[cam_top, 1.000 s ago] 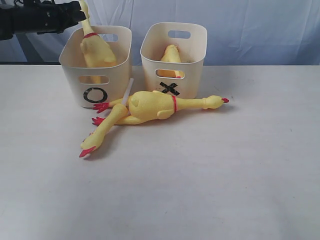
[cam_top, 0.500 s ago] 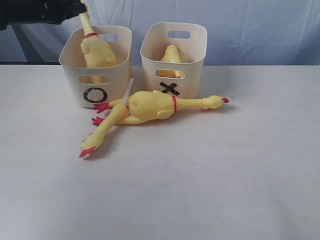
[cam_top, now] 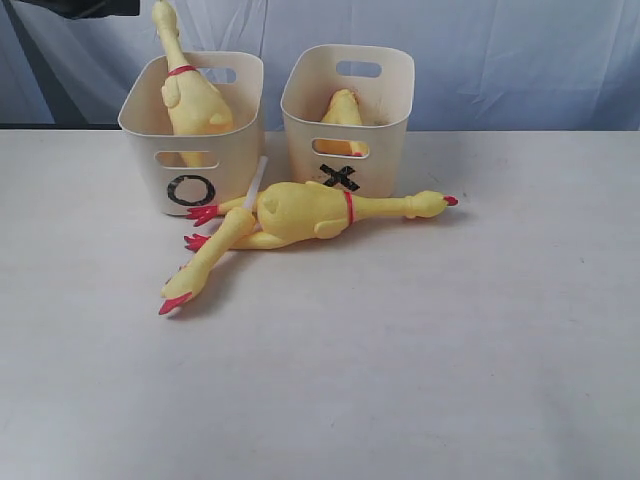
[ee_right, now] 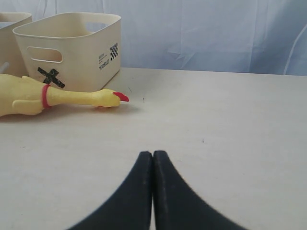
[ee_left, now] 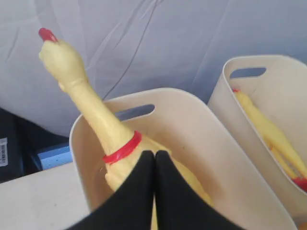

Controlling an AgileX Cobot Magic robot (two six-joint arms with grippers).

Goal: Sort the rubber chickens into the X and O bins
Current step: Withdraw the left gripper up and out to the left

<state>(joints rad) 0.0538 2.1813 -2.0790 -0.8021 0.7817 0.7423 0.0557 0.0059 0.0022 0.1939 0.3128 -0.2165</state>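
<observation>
Spanning lower frame: white table (cam_top: 450, 350). Upper left: O bin (cam_top: 225, 165), chicken (cam_top: 195, 100) upright inside, neck above rim. Right of it: X bin (cam_top: 385, 130), holding second chicken (cam_top: 342, 108). Before bins, centre: third chicken (cam_top: 300, 212) lying flat. Above O bin: left gripper (ee_left: 154, 154) clenched, empty. Over bare table: right gripper (ee_right: 152, 154) clenched, empty.

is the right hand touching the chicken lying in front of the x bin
Apart. The right wrist view shows the shut right hand over the table, with a clear stretch of bare surface between it and the chicken.
</observation>
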